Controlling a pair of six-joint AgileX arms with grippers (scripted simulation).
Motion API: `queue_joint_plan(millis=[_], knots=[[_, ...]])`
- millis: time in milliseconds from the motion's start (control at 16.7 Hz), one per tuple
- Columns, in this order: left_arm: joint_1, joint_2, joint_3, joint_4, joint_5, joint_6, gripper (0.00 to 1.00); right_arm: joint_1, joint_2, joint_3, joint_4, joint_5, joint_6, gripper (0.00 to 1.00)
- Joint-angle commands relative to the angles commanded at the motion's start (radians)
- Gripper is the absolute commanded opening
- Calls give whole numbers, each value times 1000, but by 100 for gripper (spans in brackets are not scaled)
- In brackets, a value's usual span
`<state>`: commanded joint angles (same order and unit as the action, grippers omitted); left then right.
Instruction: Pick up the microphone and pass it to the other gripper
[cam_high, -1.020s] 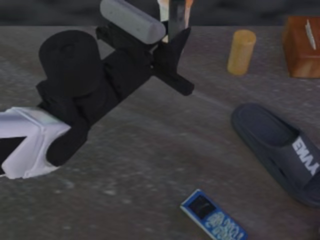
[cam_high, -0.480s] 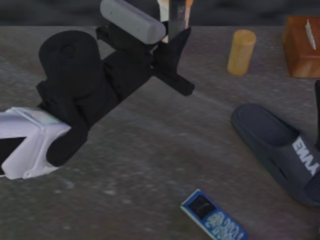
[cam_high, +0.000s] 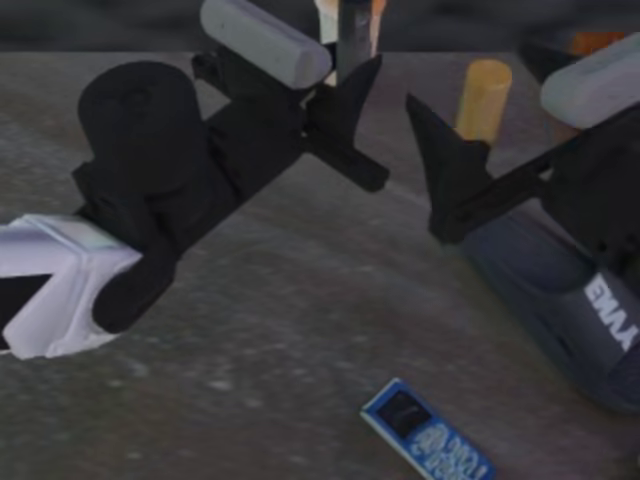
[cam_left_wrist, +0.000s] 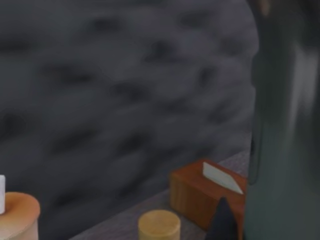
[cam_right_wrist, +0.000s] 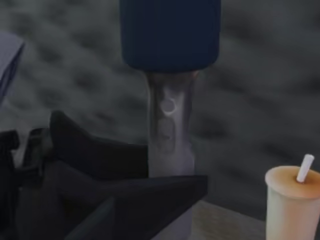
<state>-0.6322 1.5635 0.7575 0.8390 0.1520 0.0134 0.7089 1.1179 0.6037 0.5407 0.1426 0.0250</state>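
Left claw (cam_high: 345, 125) clamped on microphone (cam_right_wrist: 169, 75), right claw (cam_high: 440, 175) alongside.
Mic held upright above the tabletop's (cam_high: 280, 330) far edge, navy head up. Right claw's fingers spread, near but not touching the mic. Slipper (cam_high: 560, 310) under the right arm, phone (cam_high: 428, 432) at the near edge.
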Motion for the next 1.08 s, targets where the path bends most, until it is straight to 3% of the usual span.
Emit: queue_joint_plan(millis=[240, 600, 1080], knots=[[0, 0, 0, 0, 0, 0, 0, 65, 97, 48, 42, 15, -1, 100], [0, 0, 0, 0, 0, 0, 0, 60, 110, 59, 44, 11, -1, 100], [0, 0, 0, 0, 0, 0, 0, 25, 457, 349, 96, -20, 1, 100]])
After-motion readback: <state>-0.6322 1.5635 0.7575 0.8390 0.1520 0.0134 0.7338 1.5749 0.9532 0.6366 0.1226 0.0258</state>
